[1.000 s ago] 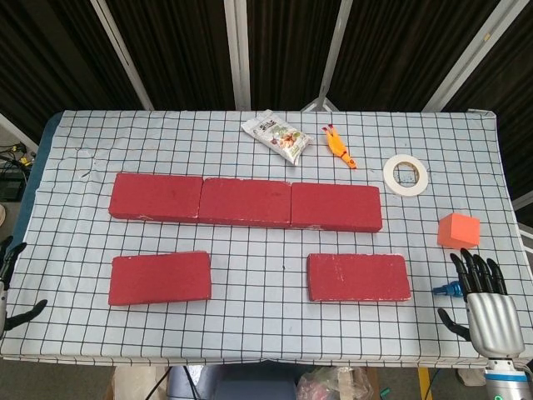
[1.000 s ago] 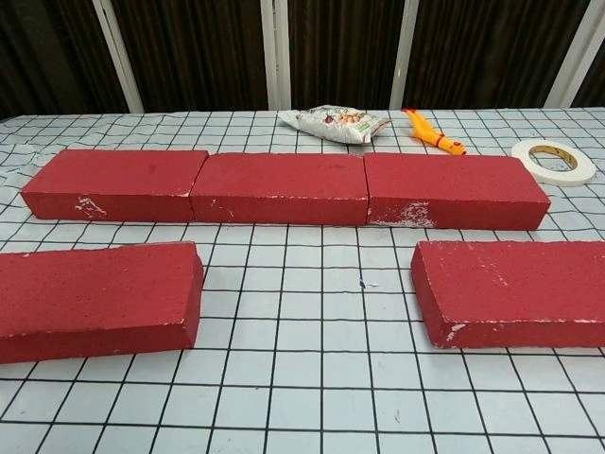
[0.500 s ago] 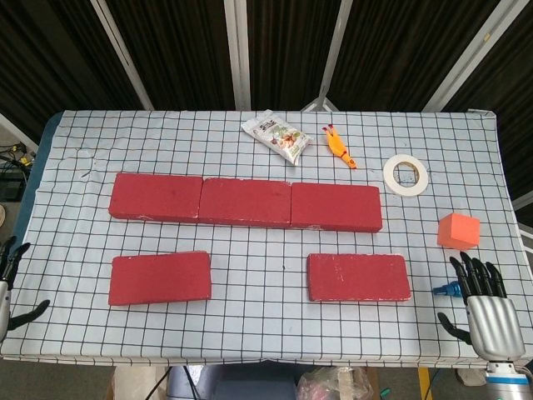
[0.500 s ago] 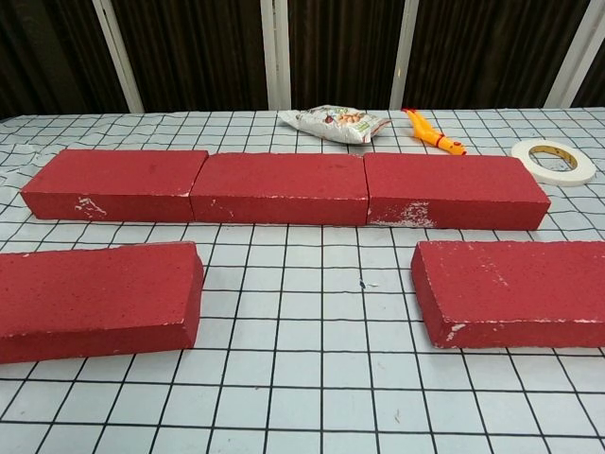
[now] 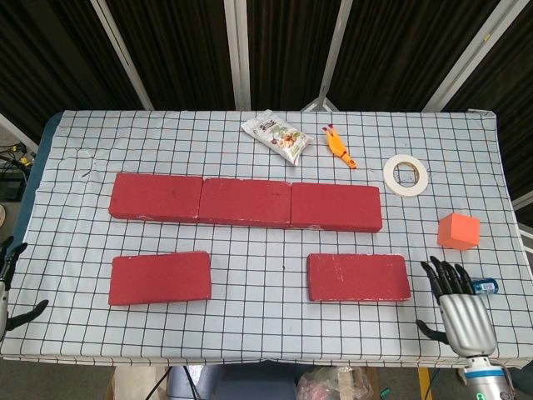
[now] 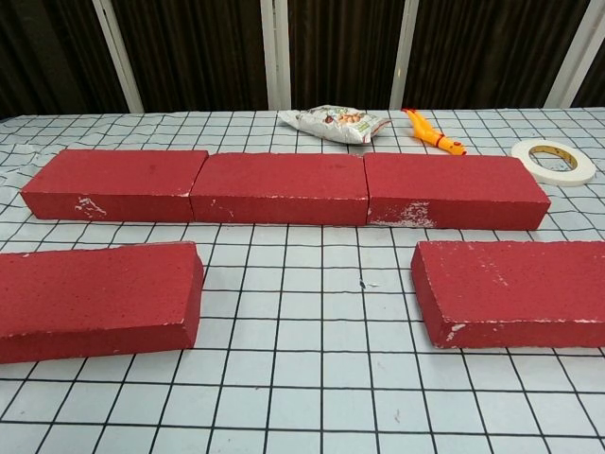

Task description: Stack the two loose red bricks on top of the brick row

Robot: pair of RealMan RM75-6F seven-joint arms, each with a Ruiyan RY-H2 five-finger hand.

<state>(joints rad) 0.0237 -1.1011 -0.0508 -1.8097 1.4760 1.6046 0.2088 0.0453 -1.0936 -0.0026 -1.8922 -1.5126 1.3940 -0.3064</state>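
Fingers of the right hand (image 5: 460, 312) are spread and empty; the left hand (image 5: 10, 287), at the edge, looks empty too. Both loose bricks, left loose brick (image 5: 159, 277) and right loose brick (image 5: 359, 277), lie on the surface (image 5: 250, 333), apart from the brick row (image 5: 246, 202), so nothing is stacked yet.

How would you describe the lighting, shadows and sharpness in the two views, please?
Head view: even, diffuse light, no glare, everything sharp, with the right hand crisp. Chest view: soft light, faint shadows under the loose bricks, and the tape roll slightly soft.

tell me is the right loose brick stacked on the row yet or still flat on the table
Still flat on the table. The right loose brick lies in front of the brick row, a strip of cloth between them, and the right hand holds nothing.
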